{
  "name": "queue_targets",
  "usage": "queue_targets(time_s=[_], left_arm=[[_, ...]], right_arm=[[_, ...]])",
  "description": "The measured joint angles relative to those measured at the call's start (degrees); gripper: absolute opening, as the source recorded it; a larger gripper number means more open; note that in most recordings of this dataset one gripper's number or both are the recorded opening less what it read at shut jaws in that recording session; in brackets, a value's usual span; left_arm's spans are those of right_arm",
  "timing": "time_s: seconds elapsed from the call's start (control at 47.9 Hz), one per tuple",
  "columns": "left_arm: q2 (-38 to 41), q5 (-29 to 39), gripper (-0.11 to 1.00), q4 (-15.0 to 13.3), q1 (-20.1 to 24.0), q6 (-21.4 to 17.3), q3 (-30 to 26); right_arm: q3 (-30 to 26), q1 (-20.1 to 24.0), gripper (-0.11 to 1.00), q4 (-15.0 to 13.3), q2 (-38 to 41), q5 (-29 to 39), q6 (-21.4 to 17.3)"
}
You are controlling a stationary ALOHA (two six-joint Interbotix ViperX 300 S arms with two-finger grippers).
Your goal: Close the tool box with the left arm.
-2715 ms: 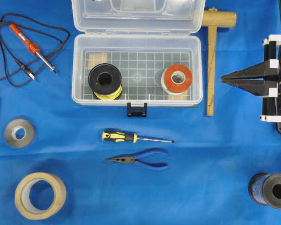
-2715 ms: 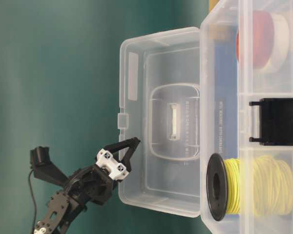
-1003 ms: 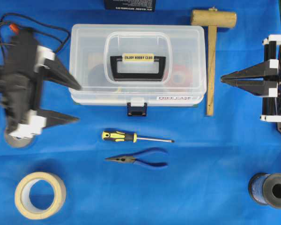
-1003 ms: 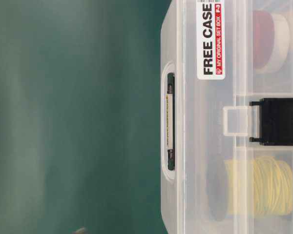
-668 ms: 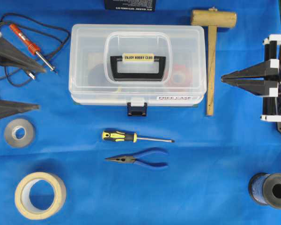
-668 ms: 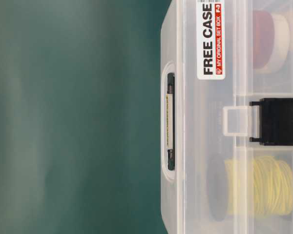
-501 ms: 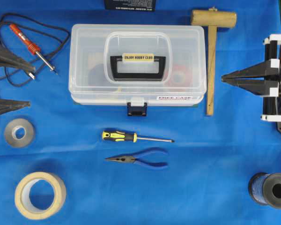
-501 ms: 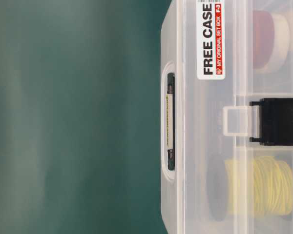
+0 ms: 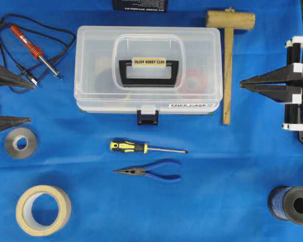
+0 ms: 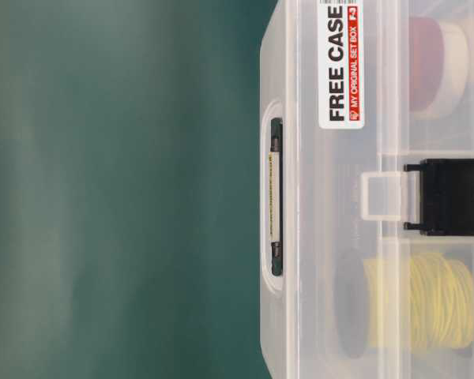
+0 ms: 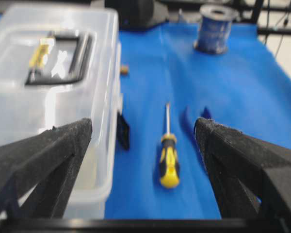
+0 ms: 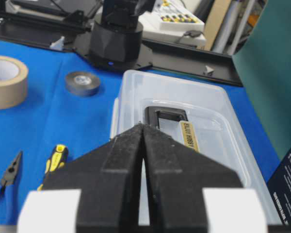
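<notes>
The tool box (image 9: 96,60) sits at the back middle with its clear lid down flat. Its black handle with the yellow label (image 9: 149,61) lies on the lid, and the dark front latch (image 9: 147,117) hangs below the lid's tab. The table-level view shows the lid resting on the base (image 10: 379,260). My left gripper (image 9: 32,104) is open and empty at the left edge, well apart from the box; its wrist view shows the box (image 11: 48,73) ahead left of the gripper (image 11: 143,126). My right gripper (image 9: 242,85) is shut and empty, right of the box (image 12: 203,102).
A wooden mallet (image 9: 227,65) lies right of the box and a soldering iron (image 9: 35,50) left of it. A screwdriver (image 9: 146,147) and pliers (image 9: 151,171) lie in front. A tape roll (image 9: 43,209), a grey roll (image 9: 20,142) and a blue wire spool (image 9: 293,204) stand near the edges.
The lid was open at first and is now down. My left gripper has drawn back leftward from beside the box to the table's left edge. The right arm has not moved.
</notes>
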State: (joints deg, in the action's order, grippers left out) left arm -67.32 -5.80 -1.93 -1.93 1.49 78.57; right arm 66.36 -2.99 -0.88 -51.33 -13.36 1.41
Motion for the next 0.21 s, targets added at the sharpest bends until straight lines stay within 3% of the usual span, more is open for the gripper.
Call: queue_targets(time_s=[0.209], left_arm=[[-0.1, -1.8, 0.92, -0.2, 0.0, 0.1, 1.6]], right_arm=[[0.0, 0.0, 0.00, 0.0, 0.0, 0.1, 0.0]])
